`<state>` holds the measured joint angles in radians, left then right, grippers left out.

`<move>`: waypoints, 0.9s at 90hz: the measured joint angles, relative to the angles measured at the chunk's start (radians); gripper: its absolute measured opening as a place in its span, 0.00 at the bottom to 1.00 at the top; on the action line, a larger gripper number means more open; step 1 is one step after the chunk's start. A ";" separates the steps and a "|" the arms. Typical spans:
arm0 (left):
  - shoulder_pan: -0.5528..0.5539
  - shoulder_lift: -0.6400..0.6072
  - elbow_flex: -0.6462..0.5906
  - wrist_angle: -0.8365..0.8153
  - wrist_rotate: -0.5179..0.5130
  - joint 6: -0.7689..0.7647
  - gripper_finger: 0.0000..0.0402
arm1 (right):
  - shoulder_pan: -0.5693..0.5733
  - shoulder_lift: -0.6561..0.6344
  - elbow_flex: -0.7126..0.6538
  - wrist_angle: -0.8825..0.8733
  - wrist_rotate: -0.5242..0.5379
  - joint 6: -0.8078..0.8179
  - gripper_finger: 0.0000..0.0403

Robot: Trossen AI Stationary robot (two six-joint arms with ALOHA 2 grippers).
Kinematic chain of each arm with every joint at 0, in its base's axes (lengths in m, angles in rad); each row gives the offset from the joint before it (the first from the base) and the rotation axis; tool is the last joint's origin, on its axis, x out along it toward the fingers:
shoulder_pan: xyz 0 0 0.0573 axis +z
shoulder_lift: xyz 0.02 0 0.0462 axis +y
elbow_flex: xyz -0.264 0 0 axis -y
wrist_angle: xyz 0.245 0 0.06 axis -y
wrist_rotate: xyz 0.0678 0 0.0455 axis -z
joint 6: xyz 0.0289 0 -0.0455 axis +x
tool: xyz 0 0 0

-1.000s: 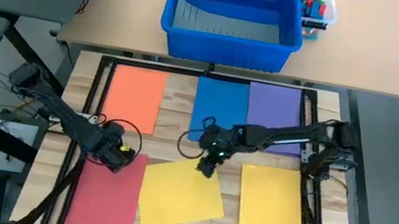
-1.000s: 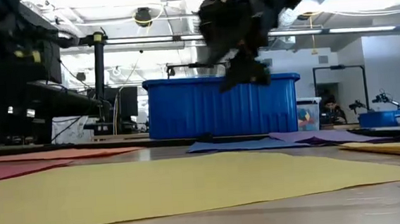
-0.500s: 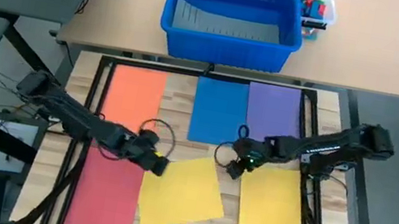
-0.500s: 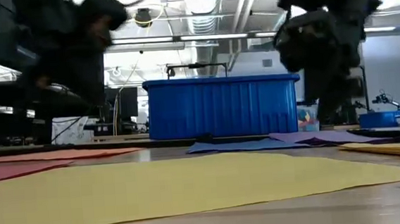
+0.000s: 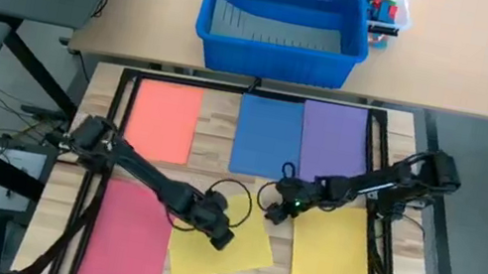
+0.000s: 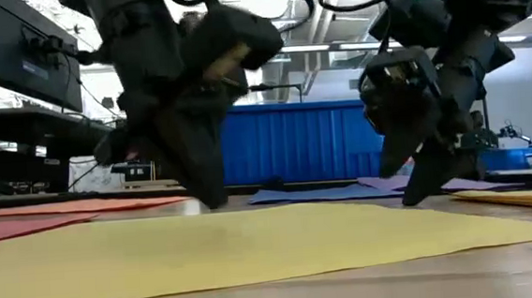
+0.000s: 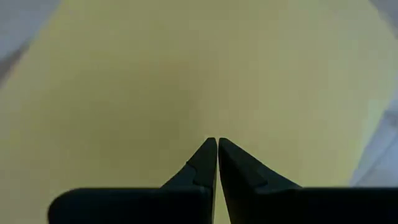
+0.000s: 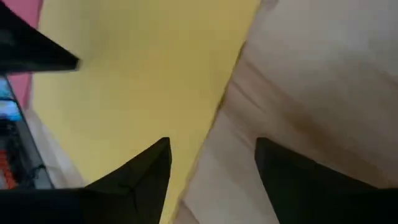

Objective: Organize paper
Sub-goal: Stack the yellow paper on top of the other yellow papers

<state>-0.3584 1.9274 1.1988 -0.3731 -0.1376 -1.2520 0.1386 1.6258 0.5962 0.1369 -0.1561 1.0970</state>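
Left gripper (image 7: 216,146) closed, tips together, pressed over tilted yellow sheet (image 5: 221,239) mid-table. Right gripper (image 8: 211,165) spread wide, straddling that sheet's edge above bare table (image 8: 323,93); only wrist views show this.

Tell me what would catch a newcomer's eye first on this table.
The crooked yellow sheet at the table's front middle stands out, lying askew while the other coloured sheets lie square. Both arms crowd it: the left gripper, fingers shut, is over its middle, and the right gripper, fingers open, is at its far right corner. Behind the work table sits a big blue bin.
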 joint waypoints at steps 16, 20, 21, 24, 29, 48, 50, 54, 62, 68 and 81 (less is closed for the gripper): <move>0.003 0.038 -0.002 0.024 -0.011 -0.015 0.00 | 0.017 0.054 0.003 0.071 -0.022 0.007 0.56; 0.003 0.048 -0.001 0.041 -0.011 -0.010 0.00 | 0.019 0.067 0.003 0.102 -0.030 0.011 0.56; 0.003 0.048 -0.001 0.045 -0.011 -0.008 0.00 | 0.020 0.070 0.003 0.109 -0.033 0.013 0.56; 0.003 0.049 -0.002 0.056 -0.010 0.001 0.00 | 0.020 0.077 0.003 0.129 -0.043 0.017 0.56; 0.003 0.051 -0.002 0.069 -0.008 0.011 0.00 | 0.020 0.089 0.002 0.170 -0.056 0.015 0.56; 0.010 0.051 -0.003 0.067 0.000 0.029 0.00 | 0.012 0.086 -0.004 0.328 -0.245 -0.057 0.55; 0.010 0.051 -0.003 0.066 0.000 0.033 0.00 | 0.014 0.080 -0.005 0.350 -0.271 -0.069 0.55; 0.011 0.052 -0.003 0.066 0.001 0.038 0.00 | 0.018 0.064 -0.004 0.397 -0.324 -0.080 0.54; 0.011 0.052 -0.004 0.066 -0.002 0.053 0.00 | 0.021 0.047 0.000 0.435 -0.381 -0.092 0.53; 0.013 0.052 -0.004 0.064 -0.002 0.064 0.00 | 0.029 0.050 -0.002 0.383 -0.362 -0.098 0.53; 0.017 0.053 -0.006 0.076 -0.003 0.071 0.00 | 0.050 0.065 -0.002 0.308 -0.230 -0.041 0.51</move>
<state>-0.3412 1.9800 1.1931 -0.2974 -0.1410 -1.1809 0.1886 1.6909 0.5938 0.4453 -0.3856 1.0555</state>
